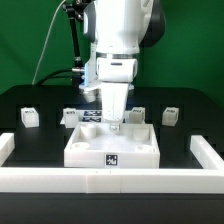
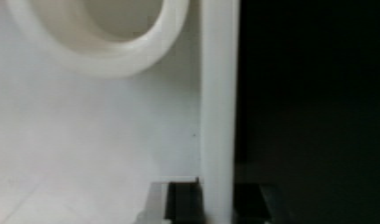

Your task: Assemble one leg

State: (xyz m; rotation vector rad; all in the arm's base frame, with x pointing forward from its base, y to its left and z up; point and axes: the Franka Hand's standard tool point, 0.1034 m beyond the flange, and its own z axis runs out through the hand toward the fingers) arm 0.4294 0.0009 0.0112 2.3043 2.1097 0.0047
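Observation:
Several legs, small white blocks with tags, stand in a row on the black table behind the panel: one at the exterior view's far left [image 1: 30, 117], one [image 1: 72, 116], one [image 1: 137, 116], and one at the right [image 1: 171, 115]. No leg shows in the wrist view. The large white square panel [image 1: 112, 146] lies in the middle. My gripper [image 1: 113, 118] reaches down onto its far wall. In the wrist view the gripper [image 2: 219, 196] straddles that wall [image 2: 219, 100]. Its dark fingers [image 2: 183, 205] press on both sides. A round corner hole [image 2: 116, 30] shows inside the panel.
A white fence runs along the front [image 1: 110, 181] and up both sides, left [image 1: 8, 148] and right [image 1: 210, 152]. The panel's front edge lies against the front fence. Black table [image 2: 320, 100] lies beyond the gripped wall.

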